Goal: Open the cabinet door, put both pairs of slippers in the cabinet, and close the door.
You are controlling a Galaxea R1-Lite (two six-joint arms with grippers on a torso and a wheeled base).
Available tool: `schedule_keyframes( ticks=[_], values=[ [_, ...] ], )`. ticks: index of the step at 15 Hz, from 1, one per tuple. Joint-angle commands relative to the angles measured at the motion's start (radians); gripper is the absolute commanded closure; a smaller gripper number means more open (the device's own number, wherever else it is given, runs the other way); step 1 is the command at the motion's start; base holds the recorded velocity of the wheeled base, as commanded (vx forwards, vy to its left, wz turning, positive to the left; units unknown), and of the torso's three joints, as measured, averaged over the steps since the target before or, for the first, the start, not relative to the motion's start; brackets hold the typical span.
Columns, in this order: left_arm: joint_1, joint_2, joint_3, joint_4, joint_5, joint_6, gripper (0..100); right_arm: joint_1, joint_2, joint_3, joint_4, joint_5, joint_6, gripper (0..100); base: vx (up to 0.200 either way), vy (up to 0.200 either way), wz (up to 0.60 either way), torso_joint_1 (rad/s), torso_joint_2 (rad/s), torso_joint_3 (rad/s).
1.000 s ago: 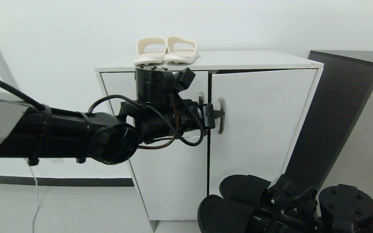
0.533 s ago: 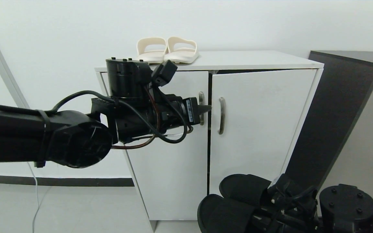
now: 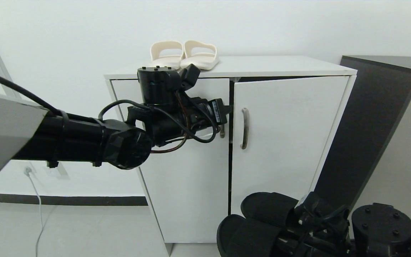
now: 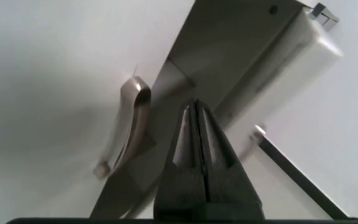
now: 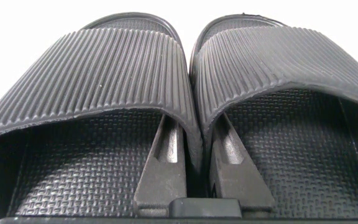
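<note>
The left gripper (image 3: 227, 111), closed on nothing, is hovering at the middle seam of the cabinet (image 3: 280, 66), the right-hand upright handle (image 3: 244, 128) lying just to its right; the right gripper (image 5: 194, 127) is pinching the black slippers (image 5: 104, 74).

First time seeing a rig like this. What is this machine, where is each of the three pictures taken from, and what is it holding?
It is a robot with two black arms, facing a white cabinet. The wide picture comes from a camera on its head; the other two come from cameras on its wrists. The left fingers are up at the cabinet doors, beside a metal door handle, pressed together with nothing between them. The right fingers, low in front of the cabinet, pinch a pair of black slippers by their touching inner sides. A pair of cream slippers sits on top of the cabinet.
</note>
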Motion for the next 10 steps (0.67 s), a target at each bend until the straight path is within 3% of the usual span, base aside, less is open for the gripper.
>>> schedule_keyframes(
  ticks=[1,4,6,8,10],
  values=[
    [-0.001,0.052,-0.043,-0.001,0.000,0.000,100,0.002,0.003,-0.001,0.000,0.000,0.000,100,0.000,0.000,0.00,0.000,0.00,0.000],
    [-0.010,0.060,-0.057,-0.002,0.000,0.000,100,0.007,0.004,-0.001,0.000,0.000,-0.001,100,0.000,0.000,0.00,0.000,0.00,0.000],
    [-0.030,0.058,-0.049,-0.002,0.000,0.000,100,0.010,0.006,-0.001,0.000,0.000,0.000,100,-0.200,0.000,0.00,0.005,0.00,0.000],
    [-0.098,0.043,-0.009,-0.016,0.011,0.005,100,0.017,0.008,-0.001,0.000,0.000,0.000,100,-0.200,0.000,0.00,0.000,0.00,0.002],
    [-0.168,-0.006,0.084,-0.102,0.011,0.006,100,0.023,0.006,-0.001,0.000,0.000,0.000,100,-0.200,0.000,0.00,-0.002,0.00,0.000]
  ],
)
